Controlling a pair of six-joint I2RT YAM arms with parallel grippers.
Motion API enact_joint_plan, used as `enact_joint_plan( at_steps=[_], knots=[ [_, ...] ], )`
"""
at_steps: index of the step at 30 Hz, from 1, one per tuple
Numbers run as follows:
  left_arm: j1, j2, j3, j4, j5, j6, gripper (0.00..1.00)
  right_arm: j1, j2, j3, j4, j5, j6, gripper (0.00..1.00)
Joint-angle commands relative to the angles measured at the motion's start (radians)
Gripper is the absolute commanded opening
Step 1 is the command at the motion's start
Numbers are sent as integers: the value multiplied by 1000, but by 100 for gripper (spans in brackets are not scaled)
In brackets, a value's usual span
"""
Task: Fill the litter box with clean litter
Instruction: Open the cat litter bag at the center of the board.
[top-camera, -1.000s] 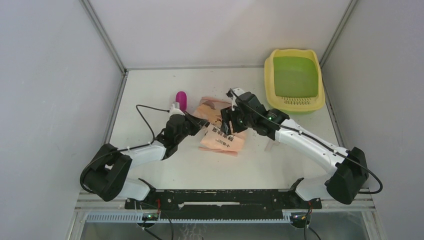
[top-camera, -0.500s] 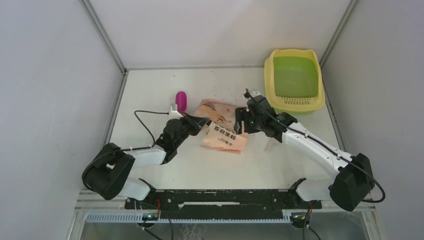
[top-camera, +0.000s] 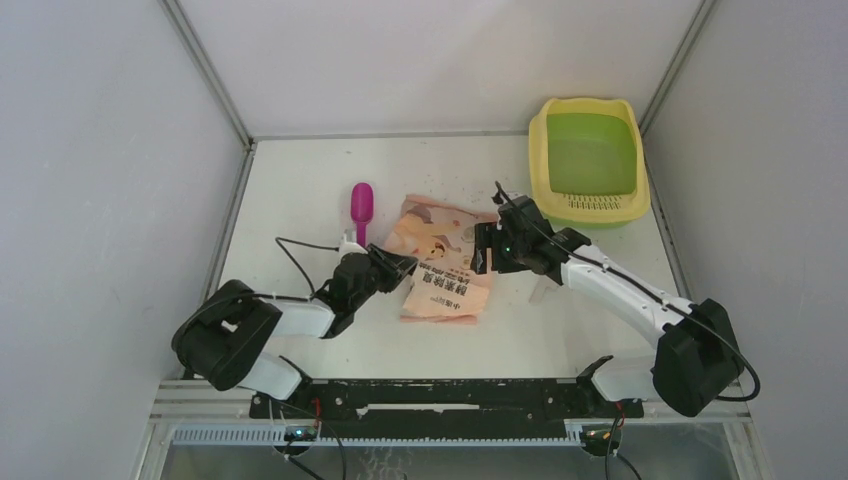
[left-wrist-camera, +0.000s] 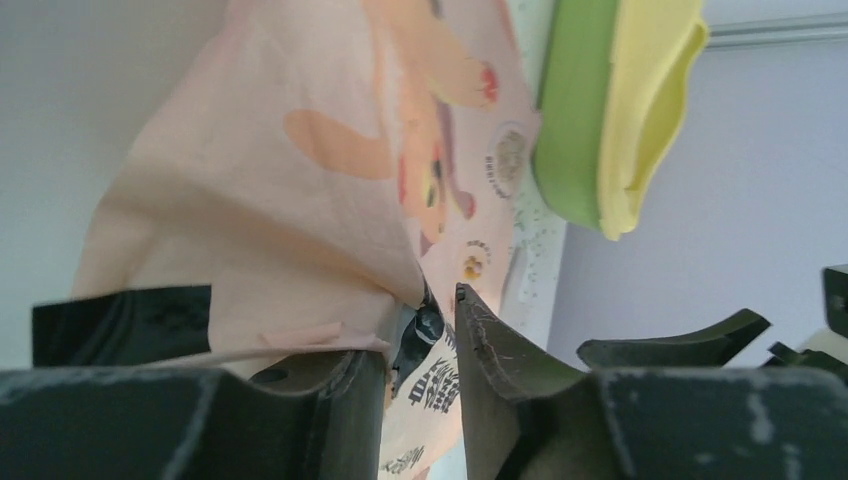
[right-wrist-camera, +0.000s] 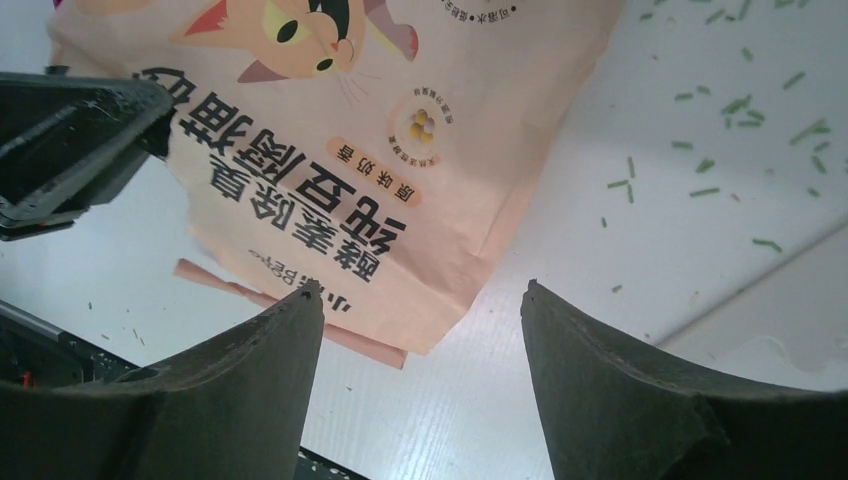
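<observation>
Litter box sits upper right in the top view, basin bare, up and right of the bag, nearer the right arm. Right gripper hangs spread over the bag's right edge; left gripper is opening at its left edge.

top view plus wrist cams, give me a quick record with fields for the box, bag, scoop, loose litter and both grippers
litter box: far right corner of the table, green basin looks bare
bag: mid-table, print up, between the two grippers
scoop: lying left of the bag, not held
litter: a few granules scattered on the table beside the bag
left gripper: opening, a narrow gap so far, at the bag's left edge
right gripper: open, over the bag's right edge
</observation>
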Motion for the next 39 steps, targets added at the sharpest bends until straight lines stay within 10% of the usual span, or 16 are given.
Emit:
enact_joint_plan(
  at_steps=[1, 21, 39],
  knots=[
    [-5, 50, -64, 91, -43, -33, 37, -5, 46, -3, 81, -53, 17, 79],
    [-3, 323, -101, 625, -89, -90, 44, -35, 68, -67, 143, -136, -2, 79],
    [-2, 350, 39, 444, -141, -83, 49, -50, 73, -81, 138, -150, -16, 79]
  ],
)
